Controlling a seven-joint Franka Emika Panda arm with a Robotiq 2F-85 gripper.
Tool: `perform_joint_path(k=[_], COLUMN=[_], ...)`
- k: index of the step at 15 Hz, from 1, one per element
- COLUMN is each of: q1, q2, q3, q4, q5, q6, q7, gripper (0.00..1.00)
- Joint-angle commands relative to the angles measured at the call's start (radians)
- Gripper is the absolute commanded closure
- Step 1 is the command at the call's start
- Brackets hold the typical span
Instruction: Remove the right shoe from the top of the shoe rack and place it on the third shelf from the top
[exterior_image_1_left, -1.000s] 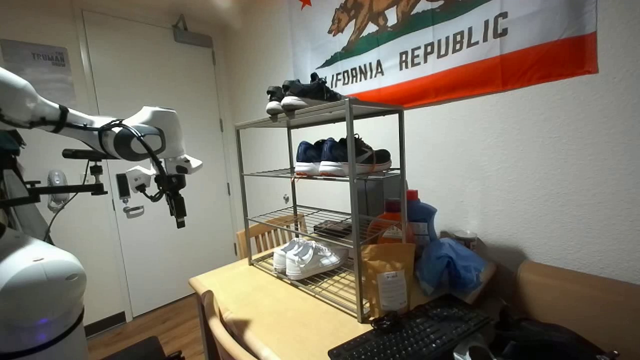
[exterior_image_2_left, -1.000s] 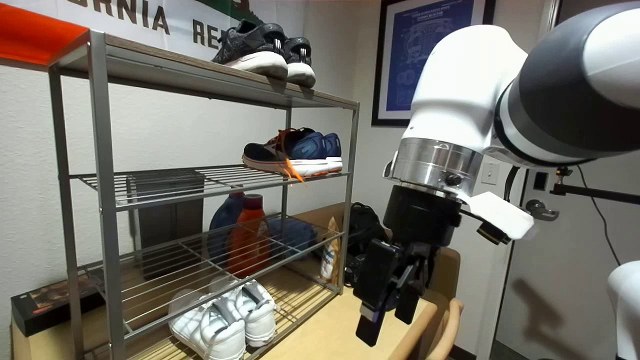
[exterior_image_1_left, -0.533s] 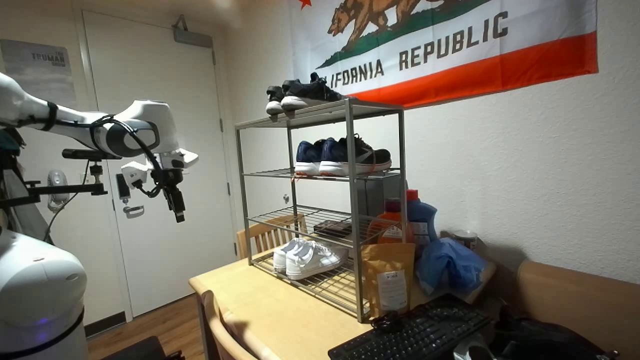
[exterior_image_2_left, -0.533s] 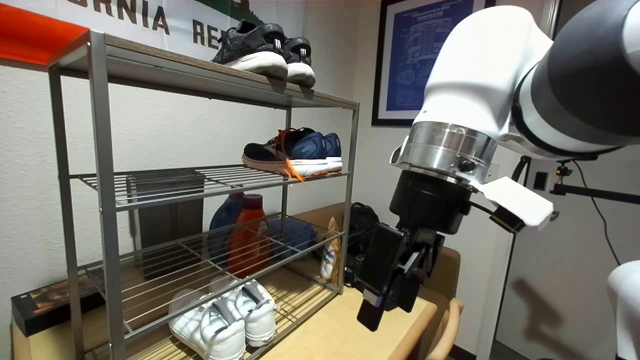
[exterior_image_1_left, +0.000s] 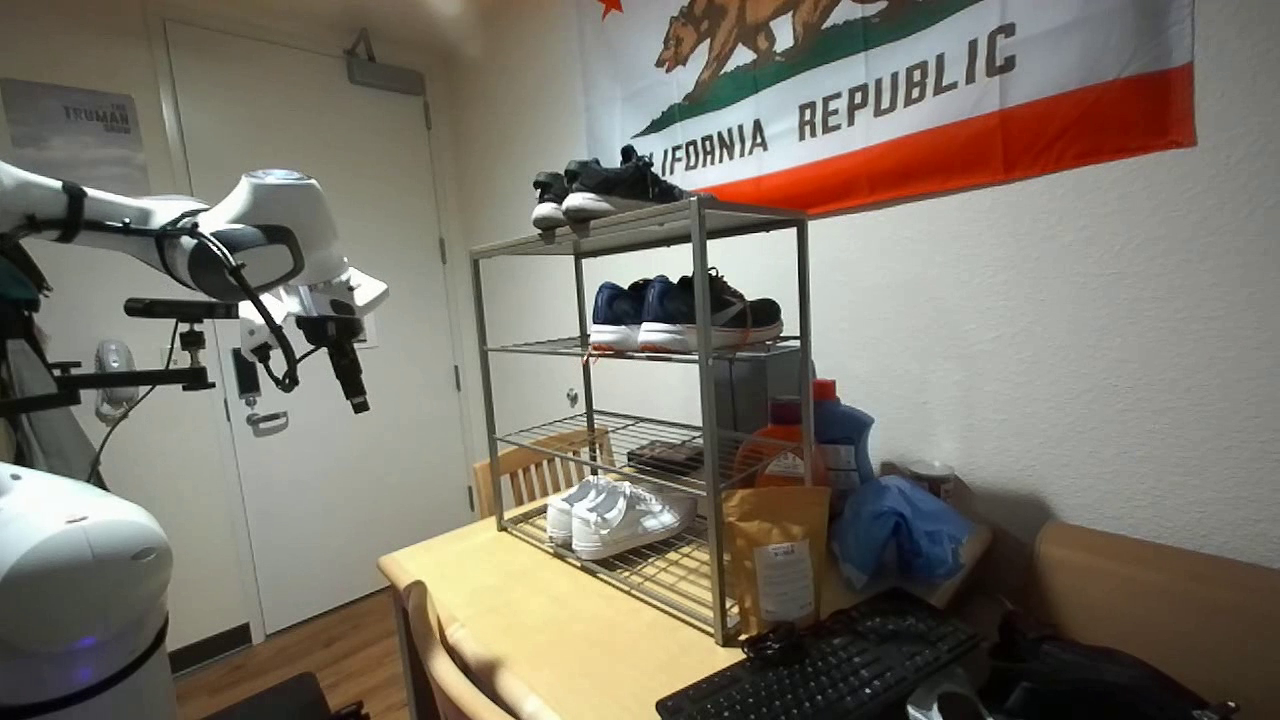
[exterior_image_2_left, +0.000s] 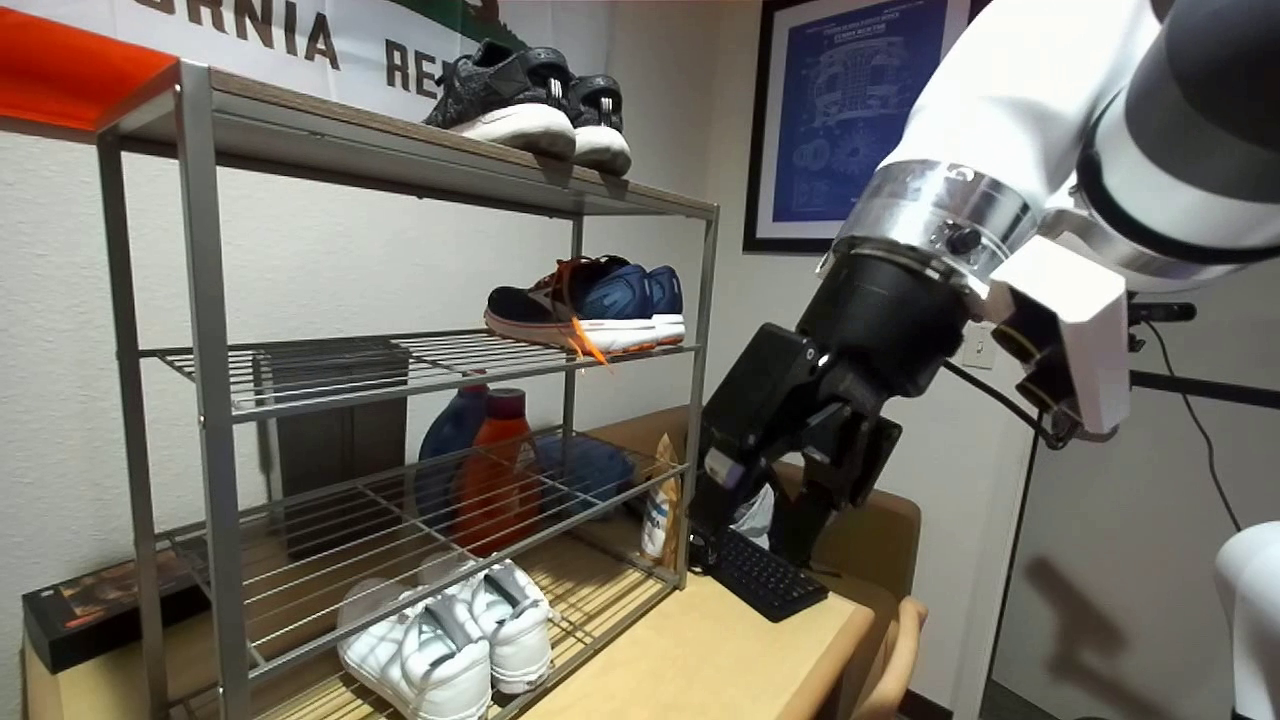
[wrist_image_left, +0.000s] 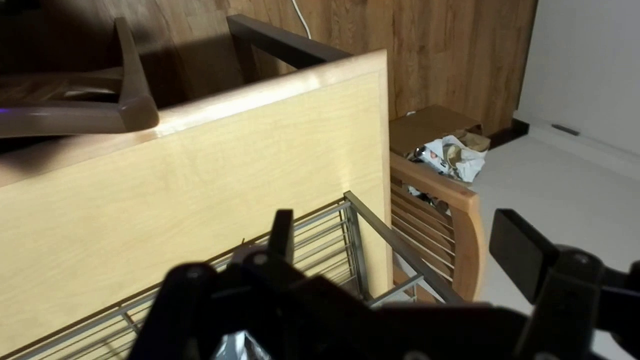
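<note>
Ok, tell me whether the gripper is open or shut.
The gripper is open: in the wrist view its fingers stand wide apart, with the chair showing between them.

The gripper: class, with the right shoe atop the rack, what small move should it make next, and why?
Probably raise the gripper above the top of the shoe rack before reaching in. It appears lower than the rack's top in both exterior views, and the right shoe sits up there beside its black twin; the jaws stand open and empty.
</note>
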Motion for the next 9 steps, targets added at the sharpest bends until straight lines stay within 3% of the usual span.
perform_joint_path(k=[1, 9], q1=[-0.02, -0.154], q2=[-0.109, -0.254], q3=[0.006, 0.007], q4=[-0.027, -0.042], q5=[0.051, 0.066], q6=[0.026, 0.037], q7=[0.063, 0.251], gripper=[0.0, 0.0])
